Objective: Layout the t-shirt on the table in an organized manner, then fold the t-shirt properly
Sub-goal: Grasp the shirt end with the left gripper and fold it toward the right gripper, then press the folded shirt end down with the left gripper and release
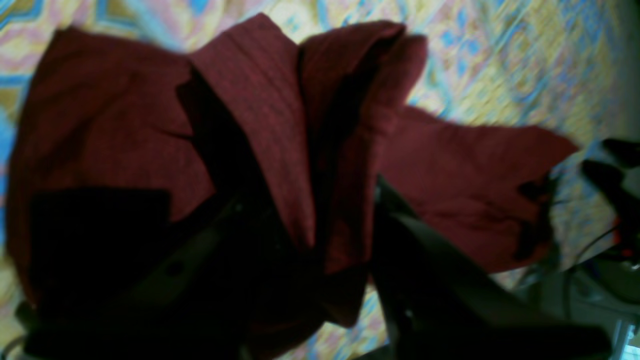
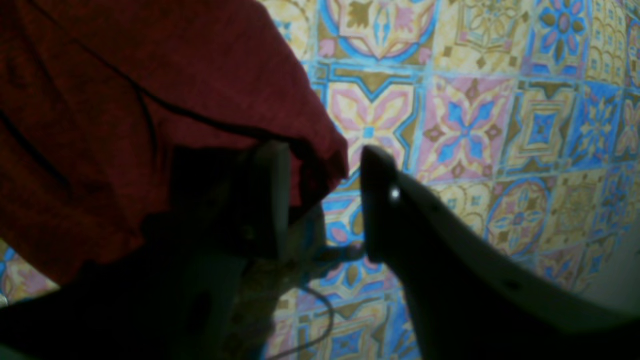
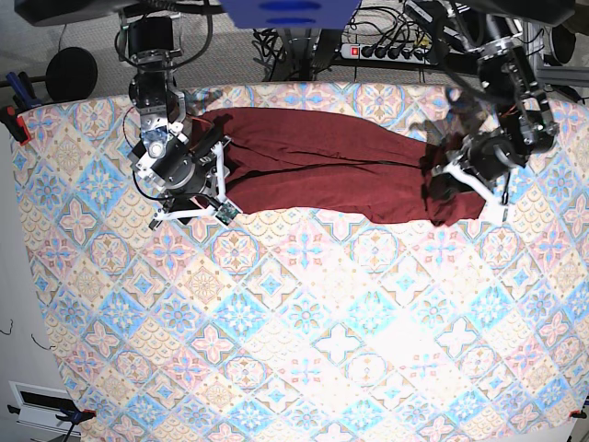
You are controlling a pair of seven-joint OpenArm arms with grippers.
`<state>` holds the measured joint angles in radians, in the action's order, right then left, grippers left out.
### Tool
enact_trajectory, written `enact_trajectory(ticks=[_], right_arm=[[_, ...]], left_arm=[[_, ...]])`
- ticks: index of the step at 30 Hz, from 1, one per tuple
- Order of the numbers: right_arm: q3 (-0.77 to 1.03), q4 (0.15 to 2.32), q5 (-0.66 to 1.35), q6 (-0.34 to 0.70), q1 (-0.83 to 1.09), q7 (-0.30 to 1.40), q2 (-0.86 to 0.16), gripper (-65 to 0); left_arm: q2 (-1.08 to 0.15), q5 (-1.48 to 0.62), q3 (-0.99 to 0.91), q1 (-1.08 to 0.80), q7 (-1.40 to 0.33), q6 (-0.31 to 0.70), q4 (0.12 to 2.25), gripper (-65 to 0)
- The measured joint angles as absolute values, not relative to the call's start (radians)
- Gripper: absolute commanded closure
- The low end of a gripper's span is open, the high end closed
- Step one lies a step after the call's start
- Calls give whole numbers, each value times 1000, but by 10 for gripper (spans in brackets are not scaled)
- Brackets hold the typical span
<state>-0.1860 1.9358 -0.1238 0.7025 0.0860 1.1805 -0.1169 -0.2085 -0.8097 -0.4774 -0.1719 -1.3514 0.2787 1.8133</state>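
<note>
The dark maroon t-shirt (image 3: 322, 161) lies stretched in a long band across the far part of the tiled table (image 3: 304, 350). At the band's right end in the base view, my left gripper (image 3: 451, 189) is shut on it. In the left wrist view a bunched fold of the t-shirt (image 1: 260, 100) runs down between the jaws of the left gripper (image 1: 315, 235). At the band's left end is my right gripper (image 3: 219, 175). Seen from the right wrist, the right gripper (image 2: 325, 200) stands open, with table pattern showing in the gap. The t-shirt (image 2: 125, 100) drapes over one finger (image 2: 272, 200).
A power strip and cables (image 3: 386, 51) lie off the table's near left corner. A round black object (image 3: 72, 74) sits off the far left corner. The table's right edge (image 3: 580, 239) runs close to the left arm. Bare patterned surface (image 2: 465, 125) spreads beside the right gripper.
</note>
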Motion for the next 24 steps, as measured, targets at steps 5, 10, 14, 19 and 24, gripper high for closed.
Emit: enact_trajectory(ticks=[5,10,14,19,24], right_arm=[[-186,1936,-124,702,90,1183,-117,-229],[-186,1936,-124,702,91,1180,-117,-229],[-184,1936,-123,702,91,1180,-117,-229],[-184,1936,-124,702,89,1183,-117,-229],[-184,1936,-124,702,89,1184,-117,-229]], left_arm=[[-171,-800,-443,-162,-1357,278,1813,0],[-159,-800,-445,-147,-1357,278,1773,0],[-157,-798,-445,-150,-1358,277,1744,-42],[-158,-836,-445,-157,-1362,277,1781,-154],[-169,-978,-443,-167,-1419,278,1799,-157]])
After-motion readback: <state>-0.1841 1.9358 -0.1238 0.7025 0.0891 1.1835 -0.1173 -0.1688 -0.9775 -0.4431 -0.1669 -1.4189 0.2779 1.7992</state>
